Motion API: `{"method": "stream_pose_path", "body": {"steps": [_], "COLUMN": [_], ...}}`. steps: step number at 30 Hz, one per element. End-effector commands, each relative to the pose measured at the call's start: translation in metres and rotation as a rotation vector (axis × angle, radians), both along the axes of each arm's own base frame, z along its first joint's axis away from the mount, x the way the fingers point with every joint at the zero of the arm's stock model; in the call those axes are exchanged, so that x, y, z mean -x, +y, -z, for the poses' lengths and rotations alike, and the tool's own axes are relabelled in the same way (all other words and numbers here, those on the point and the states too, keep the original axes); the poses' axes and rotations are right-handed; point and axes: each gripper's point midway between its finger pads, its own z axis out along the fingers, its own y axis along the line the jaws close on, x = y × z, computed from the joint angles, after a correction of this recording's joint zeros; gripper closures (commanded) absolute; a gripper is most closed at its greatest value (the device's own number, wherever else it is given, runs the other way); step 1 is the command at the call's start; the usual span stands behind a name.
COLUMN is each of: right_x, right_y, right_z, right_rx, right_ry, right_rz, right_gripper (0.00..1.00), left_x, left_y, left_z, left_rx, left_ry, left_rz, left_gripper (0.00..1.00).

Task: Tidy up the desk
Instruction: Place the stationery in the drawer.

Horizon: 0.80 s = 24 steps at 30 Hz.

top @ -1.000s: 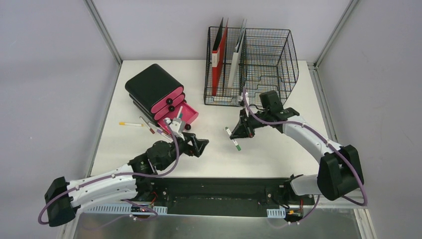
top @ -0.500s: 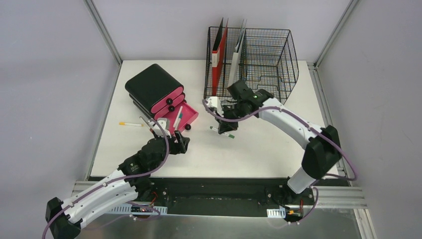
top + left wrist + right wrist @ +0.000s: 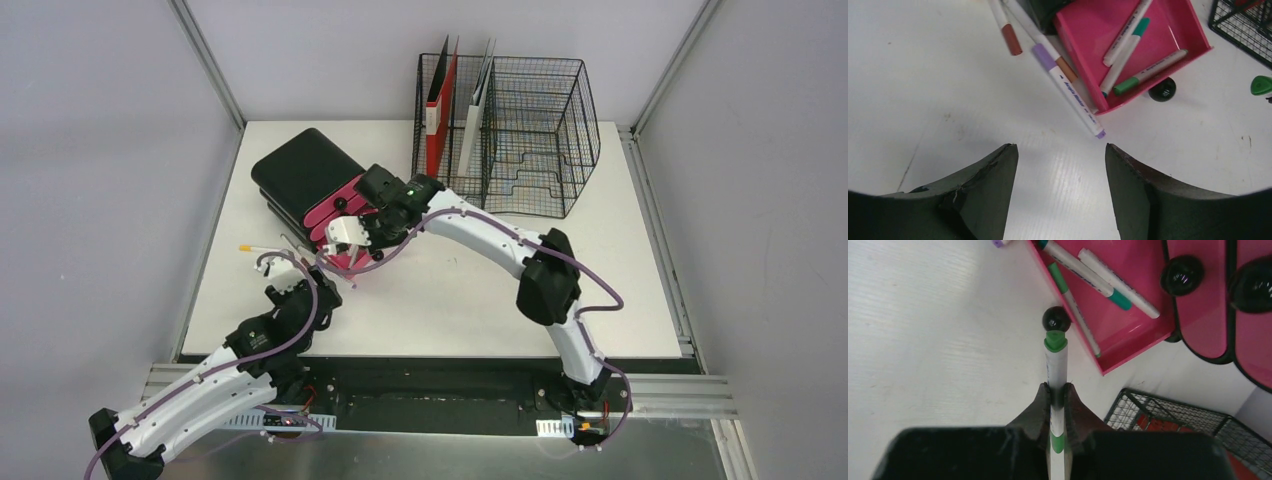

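On the white desk stands a black drawer unit whose bottom pink drawer is pulled open, with three markers lying in it. My right gripper is shut on a green-capped marker, whose tip hangs just by the drawer's black knob. My left gripper is open over bare desk, nothing between its fingers. A purple marker lies just beyond them against the drawer's side, with a brown-capped marker further off.
A black wire rack with a red folder and a grey one stands at the back. A yellow-tipped marker lies left of the drawer unit. Both arms crowd the drawer's front.
My right arm has swung left from mid-desk to the open drawer, carrying the green marker. My left arm has drawn back and left, its jaws narrowing a little.
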Motion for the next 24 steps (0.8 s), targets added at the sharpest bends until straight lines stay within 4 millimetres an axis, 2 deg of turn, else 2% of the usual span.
{"method": "stream_pose_path", "body": {"steps": [1, 4, 7, 12, 19, 24], "right_x": [-0.033, -0.04, -0.053, -0.063, -0.064, -0.064], "right_y": [0.02, 0.038, 0.05, 0.068, 0.083, 0.09], "right_z": [-0.012, -0.01, -0.009, -0.005, 0.003, 0.01], "right_rx": [0.022, -0.003, -0.01, -0.033, -0.056, -0.075], "right_ry": [-0.21, -0.284, -0.357, -0.413, -0.435, -0.421], "right_rz": [-0.056, -0.088, -0.077, -0.093, -0.099, -0.083], "right_gripper": [1.0, 1.0, 1.0, 1.0, 1.0, 0.95], "left_x": [0.004, 0.007, 0.013, 0.021, 0.037, 0.039], "left_y": [0.03, 0.04, 0.051, 0.065, 0.09, 0.093], "left_z": [-0.01, -0.01, -0.008, -0.007, -0.006, -0.005], "left_rx": [0.031, 0.034, 0.037, 0.045, 0.082, 0.092], "left_ry": [-0.023, -0.021, -0.014, 0.0, -0.006, -0.01], "left_rz": [-0.2, -0.261, -0.334, -0.441, -0.63, -0.664], "left_gripper": [0.35, 0.36, 0.37, 0.39, 0.39, 0.39]}}
